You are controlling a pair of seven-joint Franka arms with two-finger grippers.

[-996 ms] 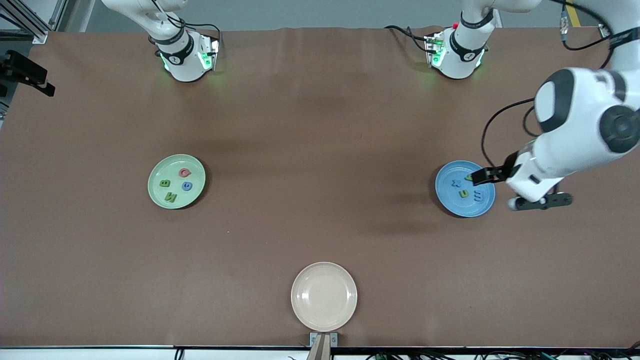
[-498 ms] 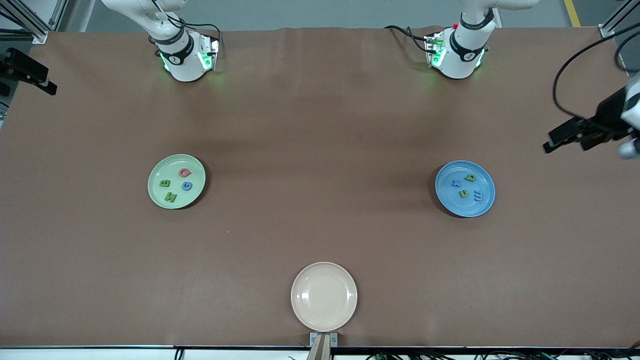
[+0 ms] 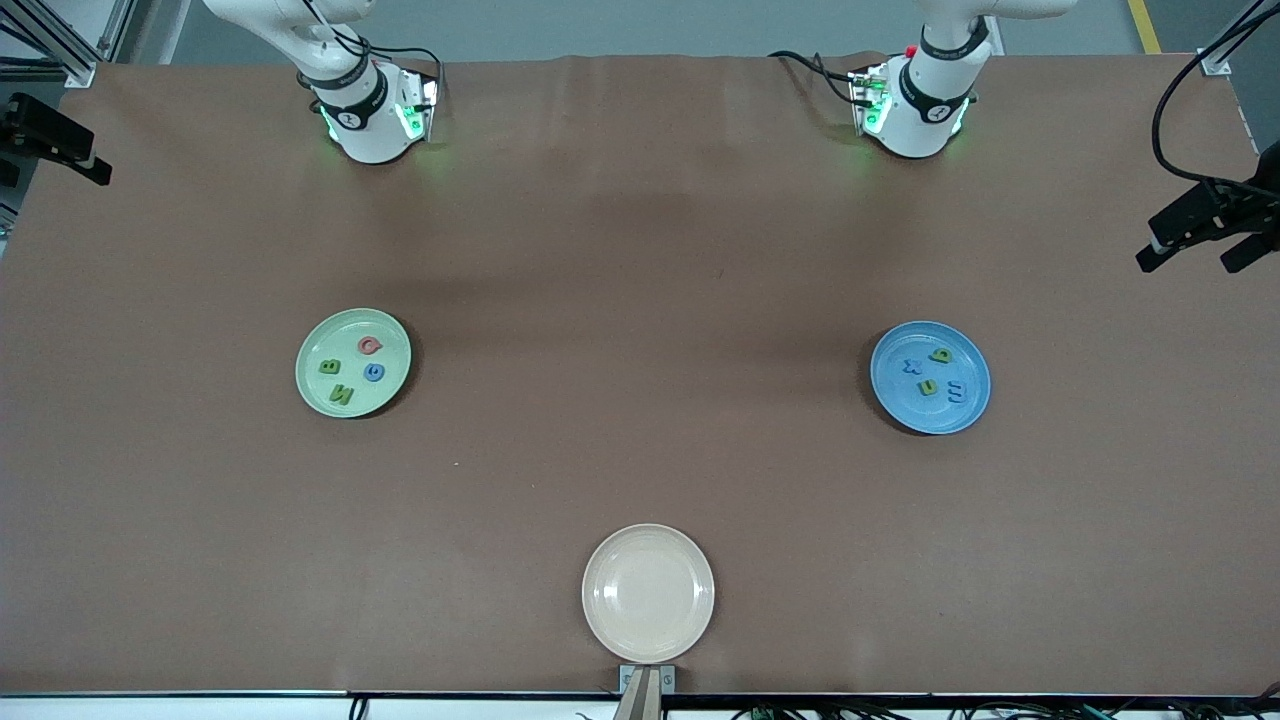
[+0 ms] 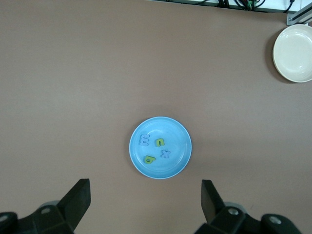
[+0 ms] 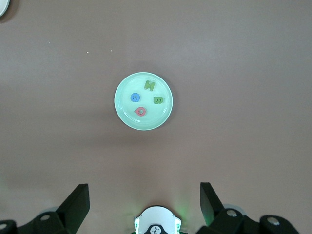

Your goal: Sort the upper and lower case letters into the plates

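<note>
With four capital letters (image 3: 352,369) lying in green plate (image 3: 353,362) and four small letters (image 3: 931,373) in blue plate (image 3: 930,377), both left gripper (image 4: 145,204) and right gripper (image 5: 145,202) wide open, empty, high over table; hardly any risk, only bumping a plate.

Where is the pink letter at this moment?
In the front view, the pink letter lies in the green plate toward the right arm's end of the table, just farther from the camera than the blue letter.
</note>
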